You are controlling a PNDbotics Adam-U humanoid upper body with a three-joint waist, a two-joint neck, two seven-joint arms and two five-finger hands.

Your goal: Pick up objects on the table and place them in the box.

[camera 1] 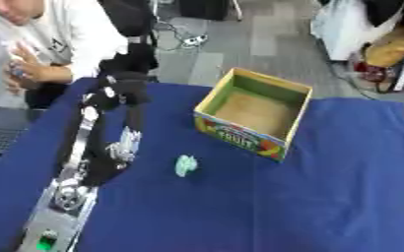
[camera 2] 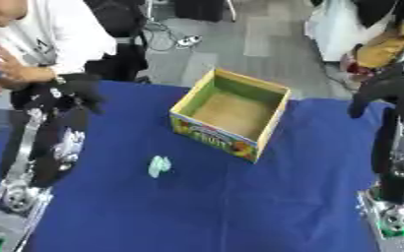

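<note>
Left eye view: one table (camera 1: 326,197) with a dark blue cloth fills most of the picture.
Box, count: one open cardboard box (camera 1: 255,114), green on the inside walls, brown on the floor, with a colourful print on the front side. It stands on the table, a little behind the middle, turned at an angle.
Box, content: only the bare floor shows inside.
Object on the table, count: one small pale green thing (camera 1: 185,165). It lies on the cloth in front of the box, toward the box's left corner, apart from it. Its shape is too blurred to name.
Left robot hand: the left robot hand (camera 1: 119,92) is at the far left part of the table, raised, dark and blurred. Whether the fingers are spread or curled, I cannot tell. Nothing can be seen in it.
Left arm: one black and silver arm (camera 1: 76,167) runs from the lower left corner up to this hand, well left of the green thing.
Right robot hand: the right robot hand (camera 2: 387,88) shows in the right eye view, at the right edge, right of the box; only bits of it show in the left eye view. Its fingers cannot be told either.
</note>
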